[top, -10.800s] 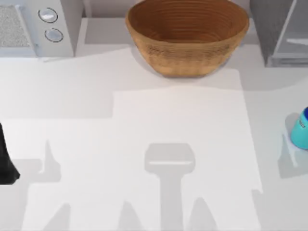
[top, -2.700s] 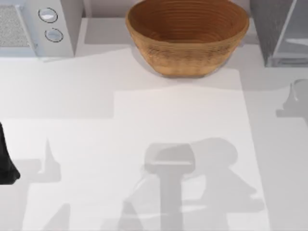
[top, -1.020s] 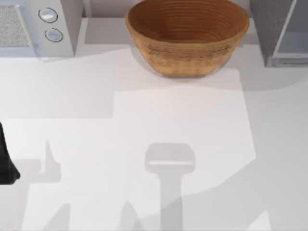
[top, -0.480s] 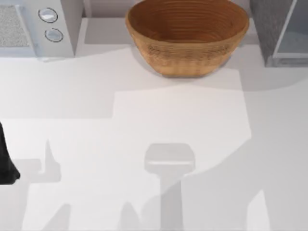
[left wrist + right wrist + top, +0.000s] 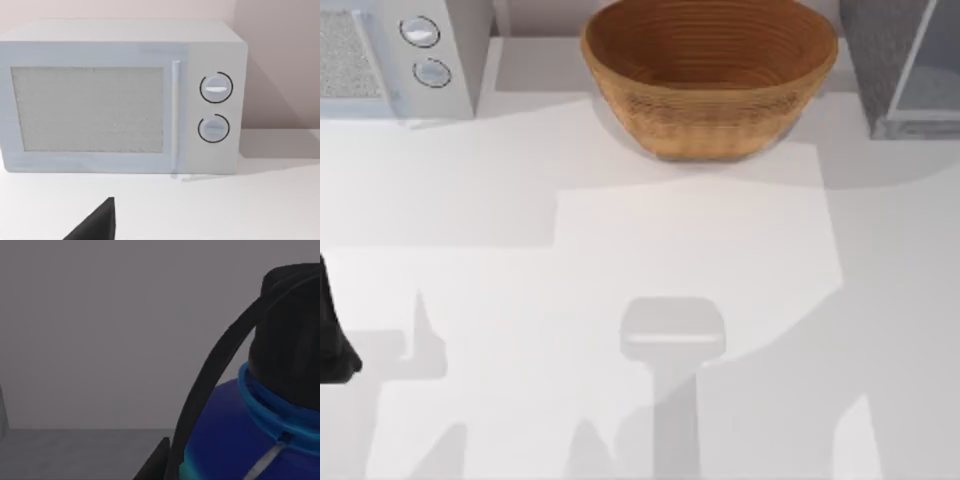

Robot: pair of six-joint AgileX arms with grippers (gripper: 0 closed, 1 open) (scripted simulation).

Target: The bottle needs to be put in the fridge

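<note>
Bottle close before right wrist

top cam is looking down at a slant on the table. left wrist cam is sitting low, facing the microwave front; top cam is sharing it at its far-left corner. right wrist cam is pressing close against the bottle.

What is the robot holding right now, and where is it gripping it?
The right wrist view shows the bottle close up, black cap end nearest, with a dark finger across it. It looks held near the cap, though the exact contact cannot be told.
</note>
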